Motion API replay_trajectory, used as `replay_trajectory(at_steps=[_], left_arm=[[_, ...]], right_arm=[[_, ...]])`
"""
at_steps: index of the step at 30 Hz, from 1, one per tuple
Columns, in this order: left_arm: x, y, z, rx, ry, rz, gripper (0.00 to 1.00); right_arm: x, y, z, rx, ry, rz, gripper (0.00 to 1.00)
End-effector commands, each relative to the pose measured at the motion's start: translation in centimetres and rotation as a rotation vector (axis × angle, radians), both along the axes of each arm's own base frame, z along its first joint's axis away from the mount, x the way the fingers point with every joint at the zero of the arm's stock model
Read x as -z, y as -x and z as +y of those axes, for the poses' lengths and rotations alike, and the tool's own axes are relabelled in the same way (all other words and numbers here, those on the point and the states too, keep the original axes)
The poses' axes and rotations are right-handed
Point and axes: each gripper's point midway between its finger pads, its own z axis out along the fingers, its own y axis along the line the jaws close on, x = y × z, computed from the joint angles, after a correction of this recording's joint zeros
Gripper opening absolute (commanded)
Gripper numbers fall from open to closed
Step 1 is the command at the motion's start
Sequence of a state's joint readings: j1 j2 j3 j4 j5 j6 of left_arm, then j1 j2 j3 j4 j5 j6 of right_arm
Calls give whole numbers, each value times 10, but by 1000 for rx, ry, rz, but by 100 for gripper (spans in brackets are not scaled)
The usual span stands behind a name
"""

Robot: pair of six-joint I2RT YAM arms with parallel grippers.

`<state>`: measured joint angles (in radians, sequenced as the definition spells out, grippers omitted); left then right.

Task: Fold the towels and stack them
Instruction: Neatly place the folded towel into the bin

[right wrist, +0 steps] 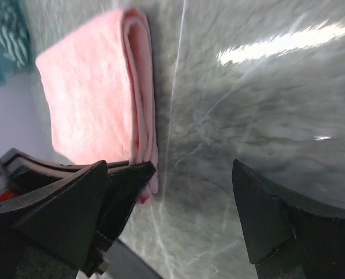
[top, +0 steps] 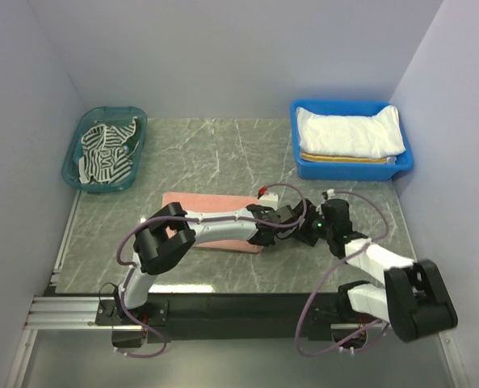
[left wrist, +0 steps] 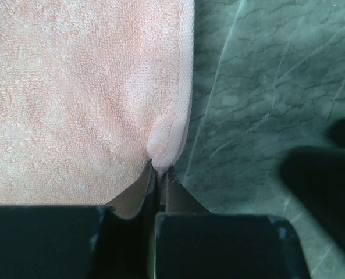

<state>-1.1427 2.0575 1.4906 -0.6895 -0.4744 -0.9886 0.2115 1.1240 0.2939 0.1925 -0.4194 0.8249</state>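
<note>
Left arm (top: 215, 228) covers much of the pink towel (top: 207, 201). White towel (top: 348, 133) hides most of the yellow-striped towel (top: 340, 158) beneath. Teal basket (right wrist: 6, 35) is blurred and cropped at the right wrist view's corner.

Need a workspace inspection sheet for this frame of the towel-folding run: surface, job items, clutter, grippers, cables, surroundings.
Surface: grey marbled table, no spills seen.
Job's things: pink towel lies folded mid-table; dark-and-white striped towel is crumpled in the teal basket, back left; white towel lies folded on the yellow-and-white striped towel in the blue bin, back right.
Clutter: nothing seen.
Grippers: left gripper shut on the pink towel's edge; right gripper open beside that towel, holding nothing.
Cables: purple cables loop loosely along both arms.
Surroundings: plain walls on three sides; metal rail at the near edge.
</note>
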Motion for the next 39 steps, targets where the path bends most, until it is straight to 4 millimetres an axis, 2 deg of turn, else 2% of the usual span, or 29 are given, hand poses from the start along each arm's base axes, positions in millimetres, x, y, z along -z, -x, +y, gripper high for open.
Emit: replay_trajectory(at_steps=[1,6,8,19,32,39], left_arm=[[1,9,-3,21,45,56,0],[-8,7,-1,11,77,50,1],[-16,4,-3,6,108,39,0],[-46,-5,3,-11,165,-9,0],[-51,-7,-1,-10,185,-13,0],[-56,-10,-6,-17,205,-19,0]], right_arm=[[-14,-10,31,-57,-121,12,94],[15,-4,47,-45,-161,144,91],[21,-1,52,-46,-158,165,91],[30,0,65,-33,-189,224,90],[52,-4,86,-40,-237,304,88],[51,-9,101,-68,-258,296,84]])
